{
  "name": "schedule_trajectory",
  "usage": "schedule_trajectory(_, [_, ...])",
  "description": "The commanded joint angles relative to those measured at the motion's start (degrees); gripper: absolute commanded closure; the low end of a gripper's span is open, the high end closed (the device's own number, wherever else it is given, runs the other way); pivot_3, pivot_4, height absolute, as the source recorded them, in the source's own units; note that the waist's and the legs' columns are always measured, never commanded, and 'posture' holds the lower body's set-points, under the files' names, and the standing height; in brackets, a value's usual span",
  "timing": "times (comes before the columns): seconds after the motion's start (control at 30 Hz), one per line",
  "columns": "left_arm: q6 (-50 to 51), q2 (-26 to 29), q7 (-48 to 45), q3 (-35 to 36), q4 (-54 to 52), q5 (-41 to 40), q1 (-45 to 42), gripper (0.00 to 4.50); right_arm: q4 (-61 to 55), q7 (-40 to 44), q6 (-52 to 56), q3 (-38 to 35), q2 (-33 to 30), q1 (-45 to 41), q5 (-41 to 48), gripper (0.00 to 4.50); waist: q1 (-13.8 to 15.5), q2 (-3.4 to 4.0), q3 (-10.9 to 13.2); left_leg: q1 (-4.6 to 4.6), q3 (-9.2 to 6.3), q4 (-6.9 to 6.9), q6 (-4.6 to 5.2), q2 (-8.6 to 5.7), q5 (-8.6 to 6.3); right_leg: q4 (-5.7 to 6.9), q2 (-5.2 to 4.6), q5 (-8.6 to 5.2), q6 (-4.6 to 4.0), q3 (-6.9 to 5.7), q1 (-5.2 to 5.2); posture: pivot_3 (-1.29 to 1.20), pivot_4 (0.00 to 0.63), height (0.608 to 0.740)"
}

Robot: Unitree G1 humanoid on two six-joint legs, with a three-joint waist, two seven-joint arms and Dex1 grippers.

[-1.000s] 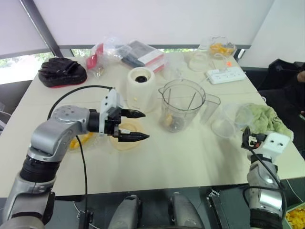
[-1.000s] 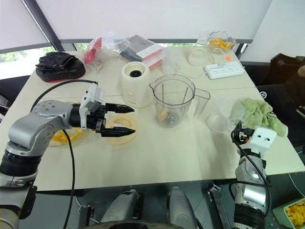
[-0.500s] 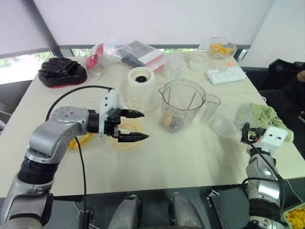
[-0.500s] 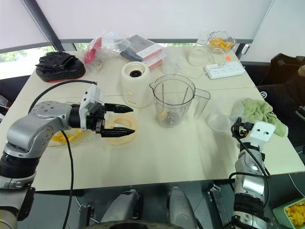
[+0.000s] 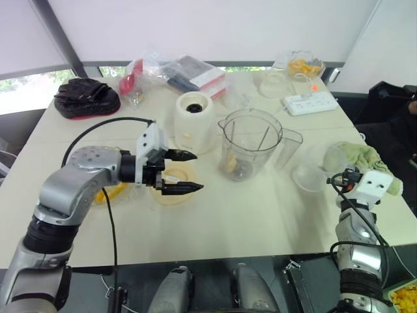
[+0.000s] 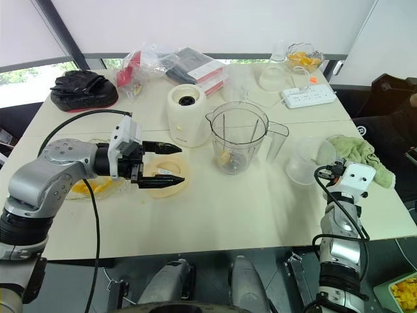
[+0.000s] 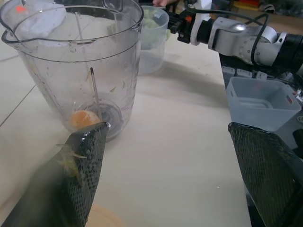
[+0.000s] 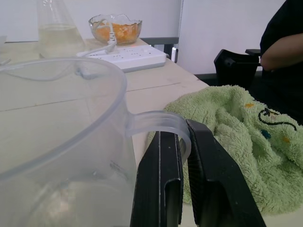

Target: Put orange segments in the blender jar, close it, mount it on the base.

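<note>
Since a second ago, the right gripper (image 8: pixel 182 156) has been pressed together on the handle of the smaller clear cup (image 6: pixel 306 160), beside the green towel (image 6: pixel 361 153). Upright on the bench (image 5: pixel 260 215), mouth up, the blender jar (image 5: pixel 249 143) is seen with one orange segment (image 7: pixel 85 118) at its bottom, next to the base (image 5: pixel 194 120). Spread wide and held roughly level, the left gripper (image 5: pixel 186 173) is pointed toward the jar.

Left arm bent across the front, left gripper (image 5: pixel 187 171) level, fingers spread wide, empty, right arm low at the side, right gripper (image 8: pixel 182 142) pinched together.
</note>
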Motion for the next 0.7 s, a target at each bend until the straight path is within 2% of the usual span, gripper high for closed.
schedule_trajectory(0.03, [-1.19,0.4,0.02,0.46,-0.87,0.03,-0.82,0.27,-2.58,-0.46,0.12,-0.34,-0.03,1.16,-0.04,4.43,0.01,0.0,0.0,0.0,0.0,0.0,0.0,0.0,0.0,0.0,0.0,0.0,0.0,0.0,0.0,0.0,0.15,0.74])
schedule_trajectory(0.3, [-1.36,0.15,-0.07,0.04,-0.51,0.15,-1.13,0.27,-9.46,-2.09,2.84,-1.49,-0.93,-1.04,1.2,4.43,-0.14,0.03,0.02,0.0,0.0,0.0,0.0,0.0,0.0,0.0,0.0,0.0,0.0,0.0,-0.01,0.0,0.15,0.74])
schedule_trajectory(0.53, [-1.21,0.08,-0.31,-0.26,-0.61,-0.04,-0.87,0.27,-11.94,-0.63,4.32,-1.85,-5.99,-6.18,1.57,4.43,-0.25,0.11,0.07,0.0,0.04,-0.01,0.0,0.0,0.0,0.0,0.0,0.0,0.0,0.0,-0.02,0.0,0.15,0.74])
schedule_trajectory(0.7, [-1.54,-0.44,-0.22,-0.88,-0.38,0.37,-1.08,0.27,-12.06,0.37,5.9,-2.43,-10.28,-12.96,2.48,4.43,-0.27,0.14,0.09,0.0,0.06,-0.02,0.02,0.0,-0.01,0.0,0.01,0.0,0.0,0.0,-0.03,0.0,0.15,0.74])
